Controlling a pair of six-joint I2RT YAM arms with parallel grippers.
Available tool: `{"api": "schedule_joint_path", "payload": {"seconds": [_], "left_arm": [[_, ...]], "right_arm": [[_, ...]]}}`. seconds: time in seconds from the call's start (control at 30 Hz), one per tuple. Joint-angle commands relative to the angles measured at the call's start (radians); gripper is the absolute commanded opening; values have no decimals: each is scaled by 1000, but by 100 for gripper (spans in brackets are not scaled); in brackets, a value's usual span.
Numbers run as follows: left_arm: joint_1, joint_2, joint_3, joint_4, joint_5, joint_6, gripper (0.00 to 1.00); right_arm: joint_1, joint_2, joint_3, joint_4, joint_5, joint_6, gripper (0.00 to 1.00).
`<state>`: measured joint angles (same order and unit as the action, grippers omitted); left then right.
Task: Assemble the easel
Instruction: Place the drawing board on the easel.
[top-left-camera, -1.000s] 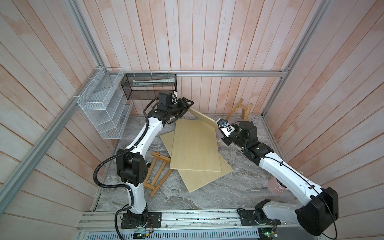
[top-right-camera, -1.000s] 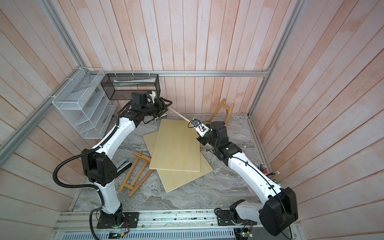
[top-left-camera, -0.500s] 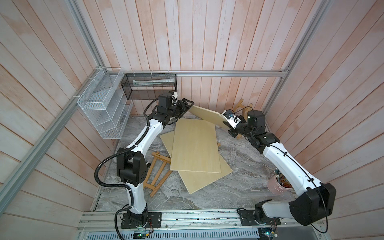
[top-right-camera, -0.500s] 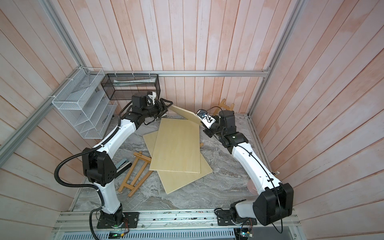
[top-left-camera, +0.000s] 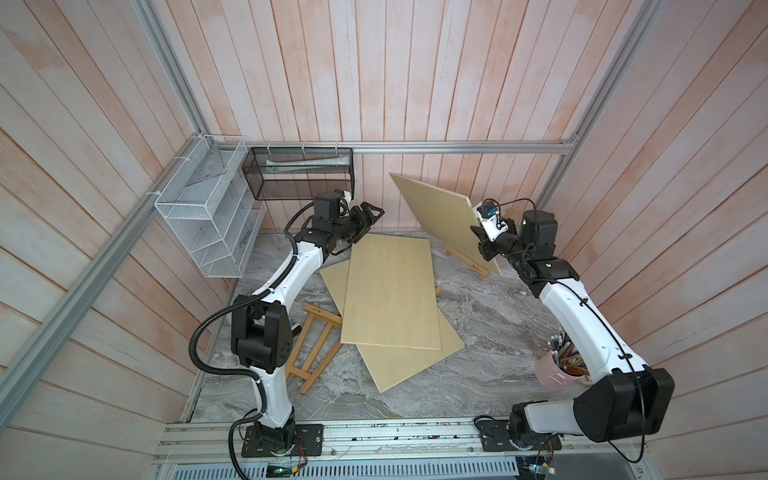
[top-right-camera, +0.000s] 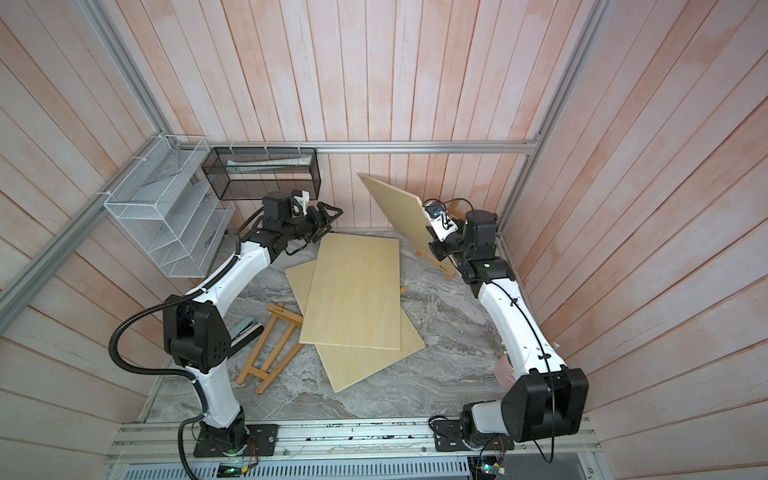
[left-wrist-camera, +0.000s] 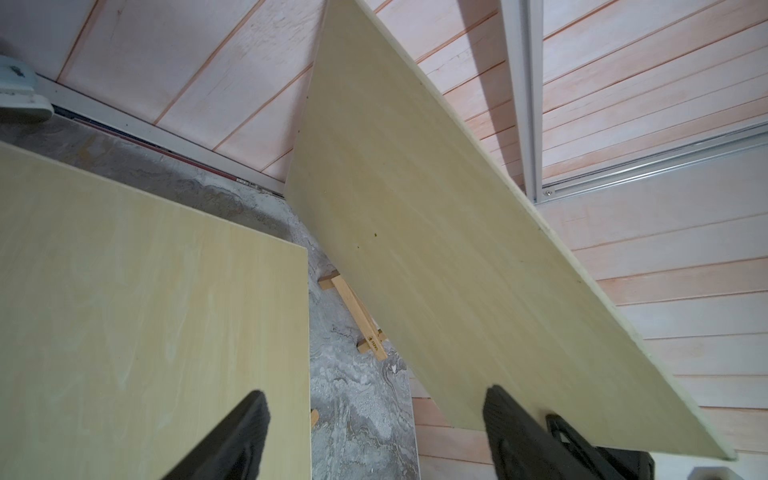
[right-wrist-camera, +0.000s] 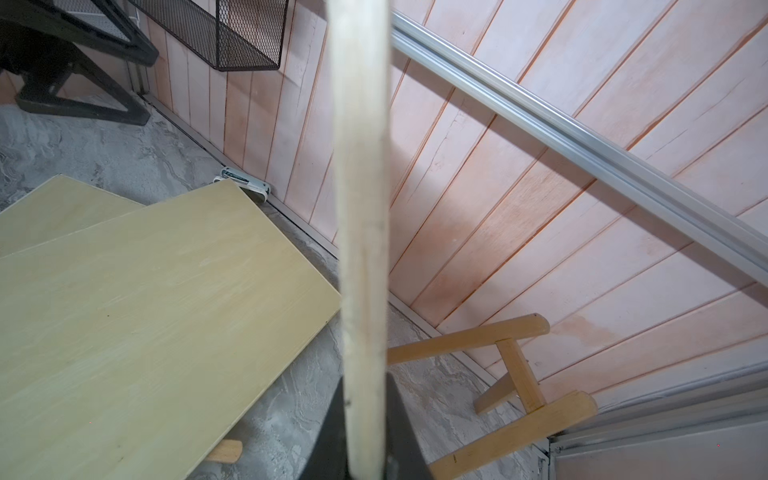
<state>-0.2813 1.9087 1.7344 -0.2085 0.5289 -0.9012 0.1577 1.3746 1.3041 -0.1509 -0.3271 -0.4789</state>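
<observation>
My right gripper (top-left-camera: 484, 245) (right-wrist-camera: 365, 415) is shut on the edge of a pale wooden board (top-left-camera: 440, 216) (top-right-camera: 399, 208) (left-wrist-camera: 415, 208). It holds the board up, tilted, at the back right. Behind that board stands a small wooden easel (top-left-camera: 482, 272) (right-wrist-camera: 511, 361), mostly hidden in both top views. A second easel (top-left-camera: 316, 345) lies flat at the table's left. My left gripper (top-left-camera: 374, 214) (left-wrist-camera: 374, 397) is open with nothing between its fingers, above the far corner of the two boards (top-left-camera: 390, 291) stacked on the table.
A pink cup of pencils (top-left-camera: 557, 370) stands at the right by my right arm. A white wire rack (top-left-camera: 208, 224) and a black mesh basket (top-left-camera: 299, 174) hang at the back left. A small dark tool (top-right-camera: 245, 328) lies by my left arm's base.
My left gripper has opened wider and come off the board's end. My right arm has swung the board up and to the right, toward the standing easel.
</observation>
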Motion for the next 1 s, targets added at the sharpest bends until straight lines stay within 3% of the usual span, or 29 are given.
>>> {"api": "schedule_joint_path", "payload": {"seconds": [0.0, 0.77, 0.97], "left_arm": [[5, -33, -29, 36, 27, 2, 84], [-56, -15, -76, -7, -4, 73, 86], [-65, -16, -96, -8, -5, 73, 87]], "right_arm": [[-4, -45, 23, 133, -30, 22, 0], [-158, 5, 142, 180, -142, 53, 0], [-212, -43, 46, 206, -169, 86, 0]]}}
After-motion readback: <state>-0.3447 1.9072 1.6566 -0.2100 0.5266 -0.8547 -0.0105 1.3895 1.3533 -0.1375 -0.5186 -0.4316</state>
